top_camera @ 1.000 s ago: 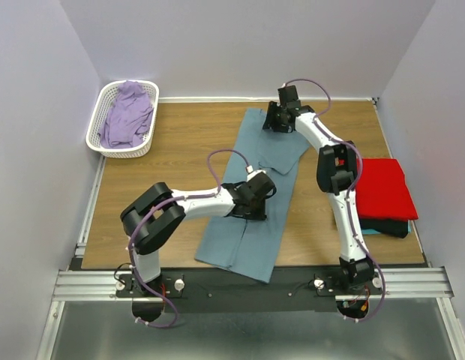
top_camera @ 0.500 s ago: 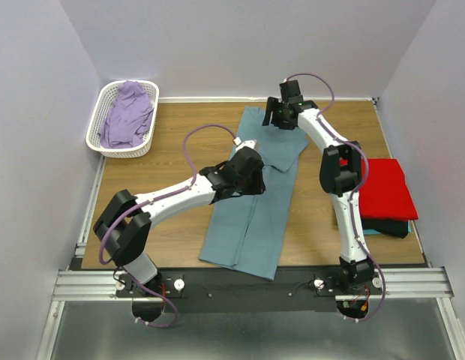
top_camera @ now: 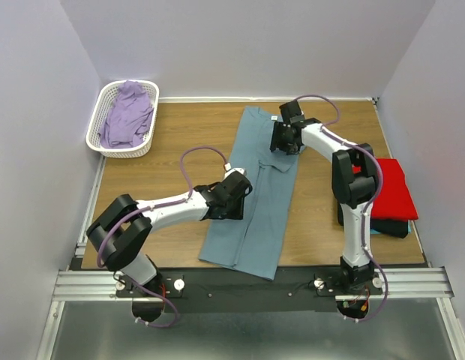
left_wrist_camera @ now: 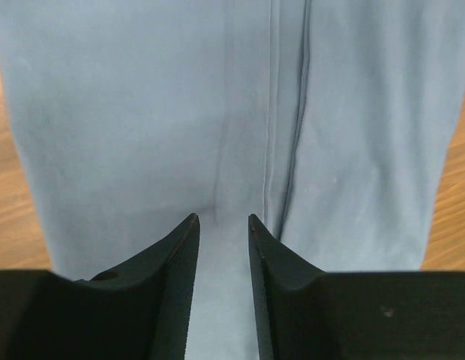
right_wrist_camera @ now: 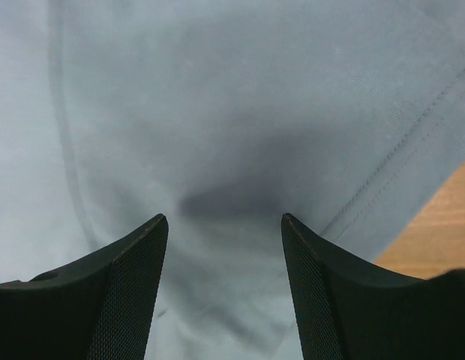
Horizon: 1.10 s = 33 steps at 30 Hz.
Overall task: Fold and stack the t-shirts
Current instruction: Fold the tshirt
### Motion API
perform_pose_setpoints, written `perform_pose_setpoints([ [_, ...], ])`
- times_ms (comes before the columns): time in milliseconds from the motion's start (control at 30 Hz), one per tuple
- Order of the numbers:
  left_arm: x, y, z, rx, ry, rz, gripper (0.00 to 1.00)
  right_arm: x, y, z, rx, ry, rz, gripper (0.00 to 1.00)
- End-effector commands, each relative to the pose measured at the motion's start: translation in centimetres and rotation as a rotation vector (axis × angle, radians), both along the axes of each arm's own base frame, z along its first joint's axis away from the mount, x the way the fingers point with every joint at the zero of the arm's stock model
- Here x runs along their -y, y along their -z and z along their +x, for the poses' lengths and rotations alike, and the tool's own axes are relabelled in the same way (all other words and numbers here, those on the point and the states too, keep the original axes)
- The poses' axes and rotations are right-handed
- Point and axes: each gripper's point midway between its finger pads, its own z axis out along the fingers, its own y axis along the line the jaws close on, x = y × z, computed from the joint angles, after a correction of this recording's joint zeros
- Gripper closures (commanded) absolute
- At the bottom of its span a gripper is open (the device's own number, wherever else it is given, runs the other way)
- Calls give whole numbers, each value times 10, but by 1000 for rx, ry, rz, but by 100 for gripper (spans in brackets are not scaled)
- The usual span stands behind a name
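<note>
Hovering left pincer [left_wrist_camera: 220, 219] and right pincer [right_wrist_camera: 223, 217], jaws apart and empty, above the blue-grey t-shirt [top_camera: 262, 225]; I'm worrying about pinching one layer underneath, skewing the fold.

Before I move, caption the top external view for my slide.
Left pincer and right pincer, both open, over a lengthwise-folded blue-grey t-shirt; red t-shirt stacked at right, purple cloth in white basket.

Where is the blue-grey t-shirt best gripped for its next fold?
Probably the near hem, pinched at its two corners from above, approaching from the near edge. The blue-grey t-shirt lies flat as a long narrow strip running near to far, so lifting that free end would halve its length.
</note>
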Motion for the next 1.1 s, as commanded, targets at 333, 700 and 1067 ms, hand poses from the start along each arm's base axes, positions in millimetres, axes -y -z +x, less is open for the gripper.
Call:
perform_pose_setpoints([
  [333, 35, 28, -2, -43, 87, -1, 64, 16, 61, 84, 52, -13, -121, 30],
  [700, 76, 1, 31, -30, 90, -136, 64, -3, 23, 131, 194, -91, -61, 16],
  [1067, 39, -54, 55, 103, 0, -151, 69, 12, -142, 107, 403, -21, -25, 2],
])
